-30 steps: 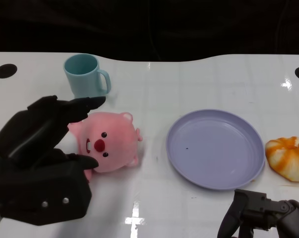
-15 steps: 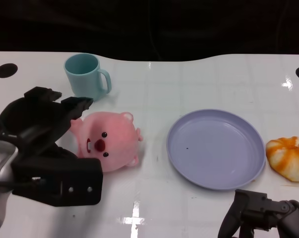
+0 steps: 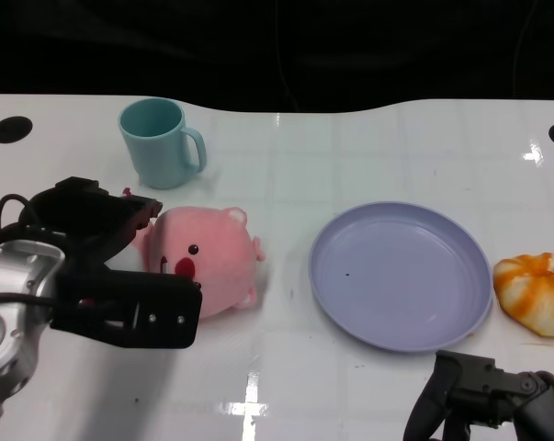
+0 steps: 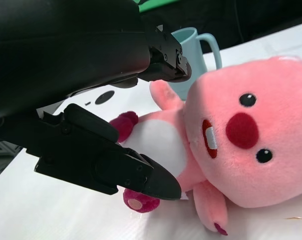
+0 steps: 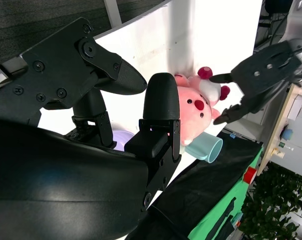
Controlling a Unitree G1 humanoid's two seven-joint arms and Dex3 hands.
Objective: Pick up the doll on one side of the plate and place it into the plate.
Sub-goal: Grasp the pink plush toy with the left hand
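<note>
- Since a second ago the left hand (image 3: 93, 266) is brought in around the doll (image 3: 208, 262), fingers apart on either side of its body, not yet clamped.
- The doll is laid on the table (image 3: 368, 147), left of the plate (image 3: 401, 276), its head toward the plate and feet toward the hand.
- The right hand (image 3: 483, 400) is kept low, fingers closed, holding nothing.

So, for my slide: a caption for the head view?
Left hand reaches around the pink doll beside the empty purple plate.

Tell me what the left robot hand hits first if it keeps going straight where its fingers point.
Most likely the pink plush doll: the left robot hand has its fingers either side of the doll's body, not yet clearly touching. The teal mug sits behind, off that line.
</note>
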